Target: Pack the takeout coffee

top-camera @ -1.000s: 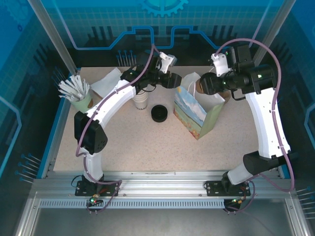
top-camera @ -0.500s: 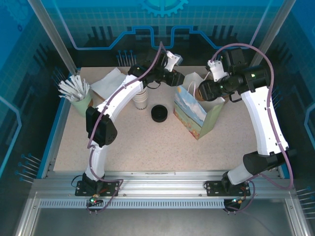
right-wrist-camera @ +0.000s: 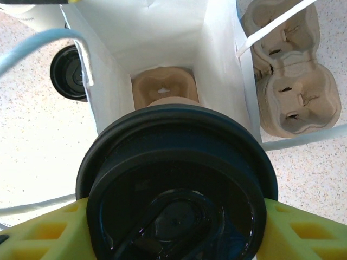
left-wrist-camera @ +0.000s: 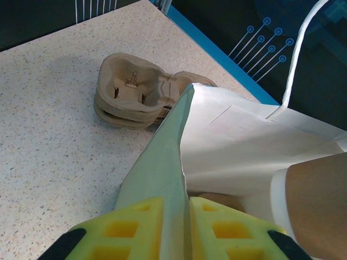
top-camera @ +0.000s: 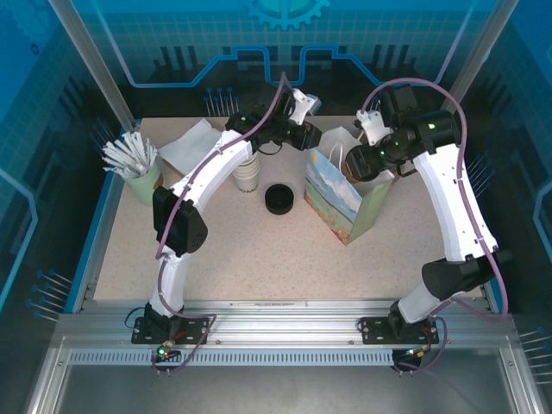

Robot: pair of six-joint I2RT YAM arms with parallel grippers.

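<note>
The coffee (right-wrist-camera: 176, 184), a tan cup with a black lid, is clamped between the right fingers (right-wrist-camera: 303, 230) at the open mouth of a white paper bag (right-wrist-camera: 162, 32). Straight below those fingers, at the bag's bottom, lies a cardboard carrier (right-wrist-camera: 165, 86), seemingly the seat meant for the cup. The left fingers (left-wrist-camera: 130, 230) are closing on the bag's rim, the paper not yet pinched between them, apparently to keep the mouth open and the bag steady. Beyond the left fingers, spare carriers (left-wrist-camera: 135, 89) lie stacked on the desk (left-wrist-camera: 49, 135). Left of the right fingers, outside the bag, sits a loose lid (right-wrist-camera: 68, 73).
</note>
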